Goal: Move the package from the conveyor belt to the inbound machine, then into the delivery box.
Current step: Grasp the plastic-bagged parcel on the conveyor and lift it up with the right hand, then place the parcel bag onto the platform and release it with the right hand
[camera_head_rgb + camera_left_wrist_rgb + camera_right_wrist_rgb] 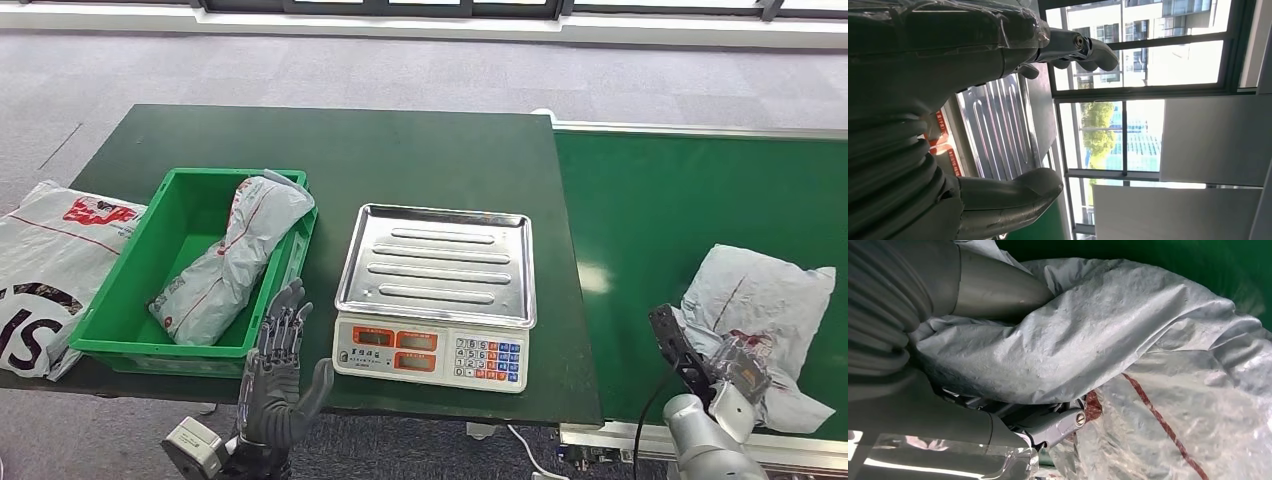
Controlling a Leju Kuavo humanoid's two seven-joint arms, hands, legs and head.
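Looking down in the head view, the dark green table (330,150) fills the left and middle of the frame and the brighter green conveyor belt (680,200) takes the right. The package (765,295) — a crumpled grey-white plastic mailer with red print — lies on the belt at the lower right. The right hand (725,372) is on the package's near edge at the bottom right, with plastic bunched around it. At the centre sits the inbound machine (437,290), a weighing scale with a bare steel tray and a keypad front. Left of it stands the green delivery box (130,335), holding a long grey parcel (235,260) that leans on its far right corner. A white printed bag (55,255) lies at the left edge, beside the box. The left hand (280,375) is raised at the bottom, between box and scale, fingers (285,315) spread and holding nothing.

In the left wrist view the left hand's thumb (1013,192) and fingers (1083,47) are apart with nothing between them; the scale's ribbed tray shows behind, and windows beyond.

In the right wrist view the thumb (993,287) presses on top of a fold of the grey plastic and the darker fingers (1053,422) lie beneath it — the hand pinches the package, green belt at the upper right.
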